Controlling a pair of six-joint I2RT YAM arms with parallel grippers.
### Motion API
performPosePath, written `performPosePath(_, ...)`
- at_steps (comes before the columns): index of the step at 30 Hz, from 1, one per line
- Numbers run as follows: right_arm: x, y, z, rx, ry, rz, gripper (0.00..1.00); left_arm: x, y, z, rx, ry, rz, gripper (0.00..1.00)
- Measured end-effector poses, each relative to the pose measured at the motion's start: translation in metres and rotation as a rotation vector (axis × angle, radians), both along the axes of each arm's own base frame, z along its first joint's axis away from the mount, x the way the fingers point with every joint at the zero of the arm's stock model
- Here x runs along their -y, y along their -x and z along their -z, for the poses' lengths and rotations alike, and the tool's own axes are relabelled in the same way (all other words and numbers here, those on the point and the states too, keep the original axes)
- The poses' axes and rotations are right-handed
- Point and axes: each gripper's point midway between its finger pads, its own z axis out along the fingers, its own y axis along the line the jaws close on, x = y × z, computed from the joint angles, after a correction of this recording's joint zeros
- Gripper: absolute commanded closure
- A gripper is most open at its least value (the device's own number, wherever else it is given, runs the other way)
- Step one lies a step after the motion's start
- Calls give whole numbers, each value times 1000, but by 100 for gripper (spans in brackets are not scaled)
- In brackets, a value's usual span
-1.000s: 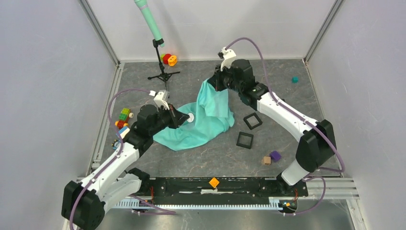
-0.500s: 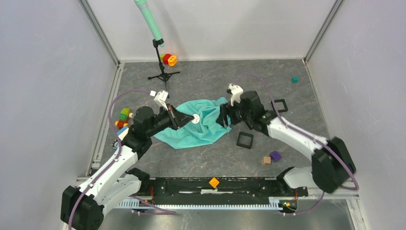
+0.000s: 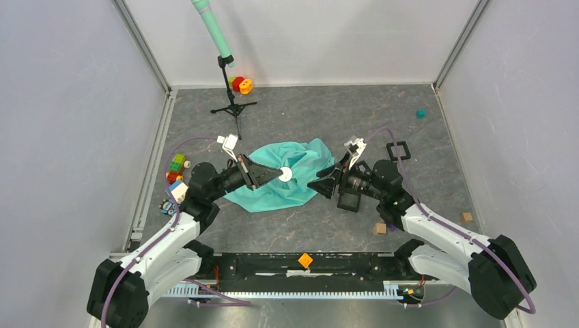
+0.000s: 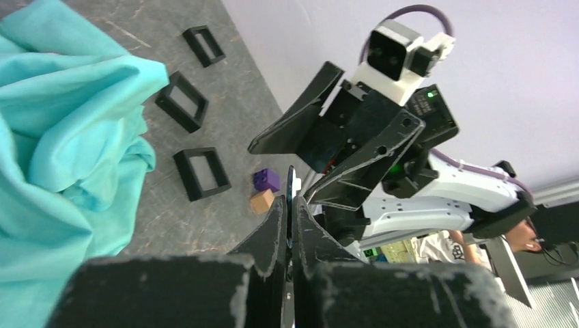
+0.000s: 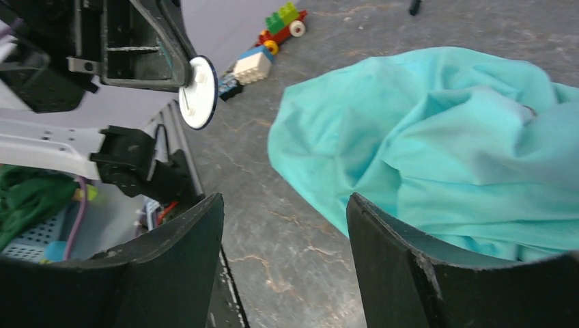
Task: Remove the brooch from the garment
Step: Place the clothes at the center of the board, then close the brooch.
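Two tools face each other by the garment [image 3: 273, 195], crumpled on the surface [image 3: 410, 116] between them; left tool [image 3: 276, 175] is pinched tight on the brooch [image 3: 286, 174], a white disc held above the cloth and, by the right wrist view, apart from it; right tool [image 3: 319, 183] stands wide and empty beside the garment's right edge. Step looks like handing the brooch to the right tool: pinch firm, draw away from the cloth, watch for a snagged fold, let go only once the right tool has hold.
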Motion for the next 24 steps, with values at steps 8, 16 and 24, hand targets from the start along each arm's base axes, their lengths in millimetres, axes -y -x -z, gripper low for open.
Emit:
performPosePath(8, -25, 18, -31, 38, -169, -105, 30, 2, 6, -22, 68, 79, 31, 98)
performPosePath(16, -43, 26, -38, 46, -220, -159, 31, 2, 8, -26, 90, 91, 37, 94)
performPosePath(24, -54, 21, -46, 54, -246, -171, 37, 1, 9, -24, 88, 91, 36, 98)
